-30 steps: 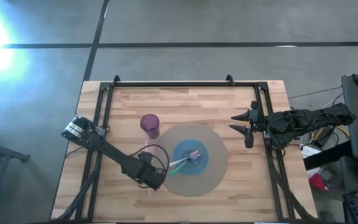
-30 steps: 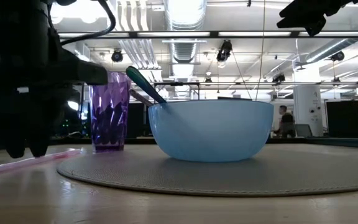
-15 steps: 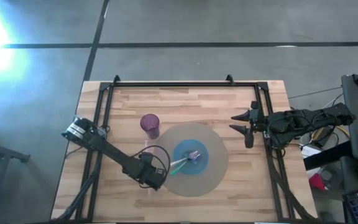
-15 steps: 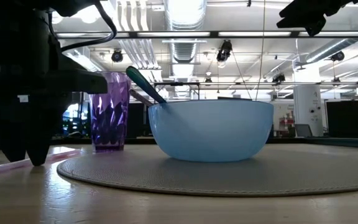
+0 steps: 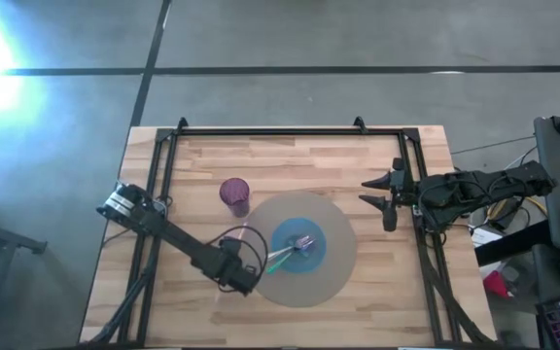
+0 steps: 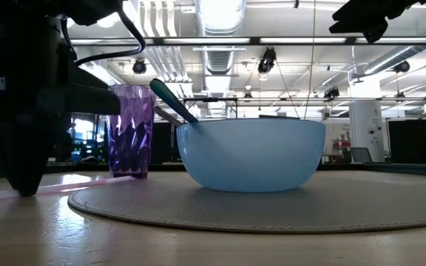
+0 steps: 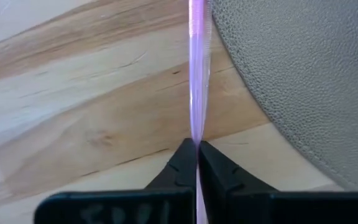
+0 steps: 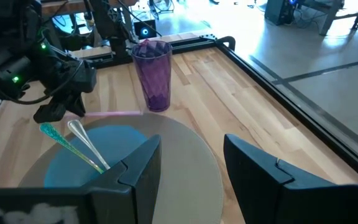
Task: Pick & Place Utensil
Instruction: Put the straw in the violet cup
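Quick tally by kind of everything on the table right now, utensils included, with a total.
Utensils: 3, a pink one pinched in the left gripper, a teal one and a clear one in the bowl
Cups: 1, purple cup
Bowls: 1, blue bowl
Mats: 1, round grey mat
Total: 6

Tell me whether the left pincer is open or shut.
Shut on the pink utensil: in the left wrist view the left pincer has its fingers pressed together around the thin handle, beside the round mat.
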